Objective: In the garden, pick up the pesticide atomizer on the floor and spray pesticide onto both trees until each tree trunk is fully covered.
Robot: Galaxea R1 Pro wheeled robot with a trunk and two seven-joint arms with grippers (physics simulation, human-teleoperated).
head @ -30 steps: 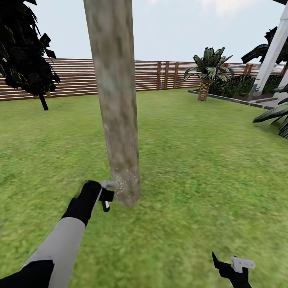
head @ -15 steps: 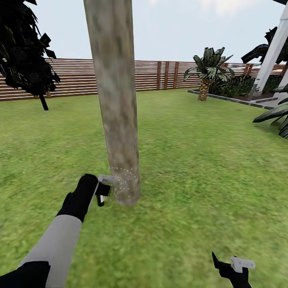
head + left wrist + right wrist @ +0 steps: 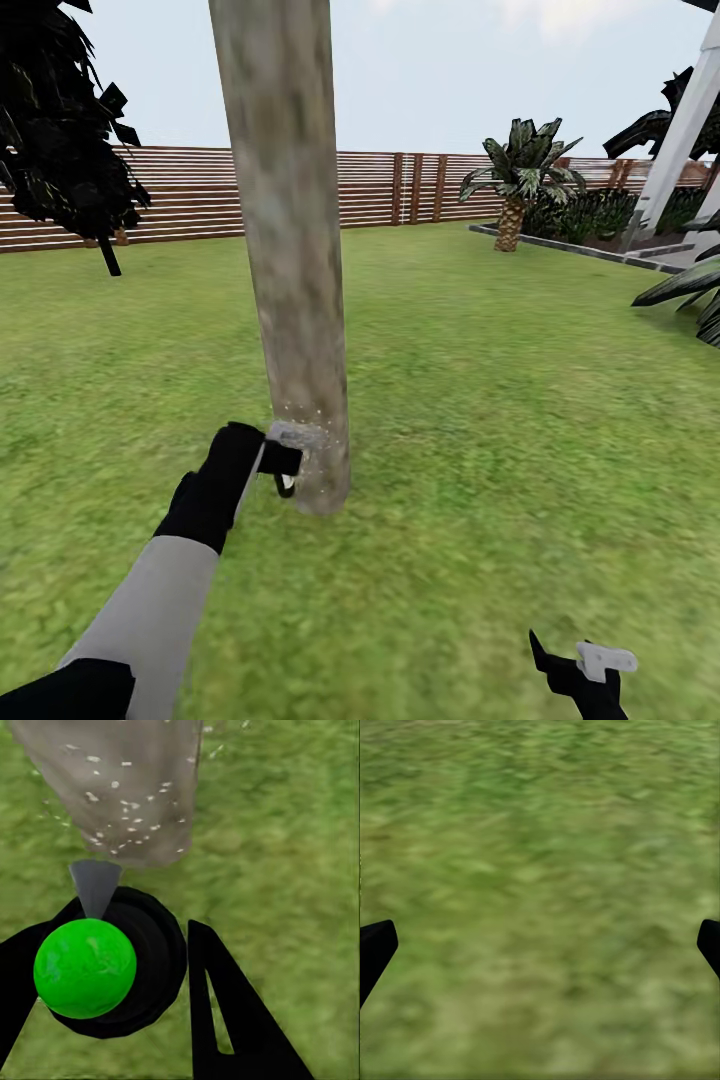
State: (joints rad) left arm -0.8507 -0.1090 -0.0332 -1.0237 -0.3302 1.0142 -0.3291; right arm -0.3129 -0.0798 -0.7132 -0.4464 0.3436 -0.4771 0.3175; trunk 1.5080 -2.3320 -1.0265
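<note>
The pesticide atomizer [image 3: 283, 462], black with a bright green top, sits at the tree trunk's [image 3: 290, 250] seven o'clock, nozzle pointed at it. Pale specks dot the grey-beige, upright trunk base there.

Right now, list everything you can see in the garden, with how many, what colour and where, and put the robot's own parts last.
tree trunk: one, pale grey-beige, centre of the lawn, white speckles near its base
pesticide atomizer: one, black with a green part, at the trunk's base
lawn: one, green, all around
fence: one, brown slats, along the back
dark tree: one, black, far left
palm: one, green with striped leaves, back right
white post: one, far right
left gripper: one, black fingers shut on the pesticide atomizer
right gripper: one, black with a pale pad, low right over the grass, fingers spread apart
</note>
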